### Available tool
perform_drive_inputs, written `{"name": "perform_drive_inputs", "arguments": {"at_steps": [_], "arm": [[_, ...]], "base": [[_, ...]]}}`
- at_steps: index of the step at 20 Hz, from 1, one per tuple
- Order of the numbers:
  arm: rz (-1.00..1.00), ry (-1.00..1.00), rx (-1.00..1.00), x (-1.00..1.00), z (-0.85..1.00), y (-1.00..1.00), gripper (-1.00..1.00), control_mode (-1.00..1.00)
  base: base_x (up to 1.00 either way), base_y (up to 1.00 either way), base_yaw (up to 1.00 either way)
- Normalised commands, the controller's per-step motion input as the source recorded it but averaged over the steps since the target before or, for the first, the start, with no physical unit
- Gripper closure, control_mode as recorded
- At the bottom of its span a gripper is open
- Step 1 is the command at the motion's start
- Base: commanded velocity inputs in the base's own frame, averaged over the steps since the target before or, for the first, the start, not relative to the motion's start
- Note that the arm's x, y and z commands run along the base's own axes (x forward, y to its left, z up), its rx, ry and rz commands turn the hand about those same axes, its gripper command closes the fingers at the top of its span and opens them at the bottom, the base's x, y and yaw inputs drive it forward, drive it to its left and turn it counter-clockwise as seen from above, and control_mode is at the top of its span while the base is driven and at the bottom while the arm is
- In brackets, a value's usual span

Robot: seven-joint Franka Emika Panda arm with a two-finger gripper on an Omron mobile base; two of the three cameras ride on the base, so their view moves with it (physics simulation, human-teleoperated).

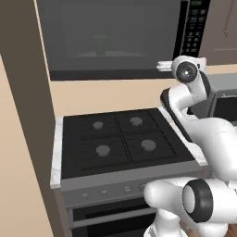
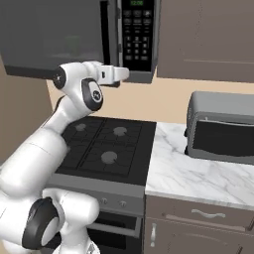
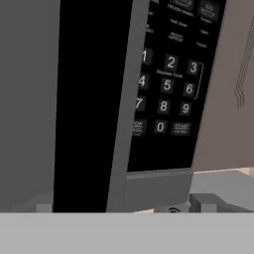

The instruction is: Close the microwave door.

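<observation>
I see the microwave door [image 1: 109, 39] up over the gas stove [image 1: 121, 141], its tinted window facing me and its black bar handle [image 3: 82, 104] beside the keypad [image 3: 168, 84]. Behind the glass sits something green (too dim to name) [image 1: 100, 44]. My gripper [image 2: 124, 74] is raised in front of the microwave's lower right corner, close to the door's handle edge; whether the fingers are spread or pressed together I cannot tell. A silver toaster oven [image 2: 223, 128] stands on the marble bench [image 2: 193, 173] to the right.
</observation>
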Motion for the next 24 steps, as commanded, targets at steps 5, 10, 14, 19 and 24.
{"name": "perform_drive_inputs", "arguments": {"at_steps": [5,10,14,19,24], "arm": [[0.13,0.00,0.00,0.68,0.00,-0.03,-1.00,-1.00],[0.09,0.00,0.00,0.68,0.00,0.00,-1.00,-1.00],[0.07,0.01,0.00,0.66,0.00,0.00,-1.00,-1.00],[0.03,0.02,0.00,0.56,0.00,0.00,-1.00,-1.00],[0.02,0.13,0.01,0.09,0.01,0.00,-1.00,-1.00]], "base": [[0.00,0.00,0.00],[0.00,0.00,0.00],[0.00,0.00,0.00],[0.00,0.00,0.00],[0.00,0.00,0.00]]}}
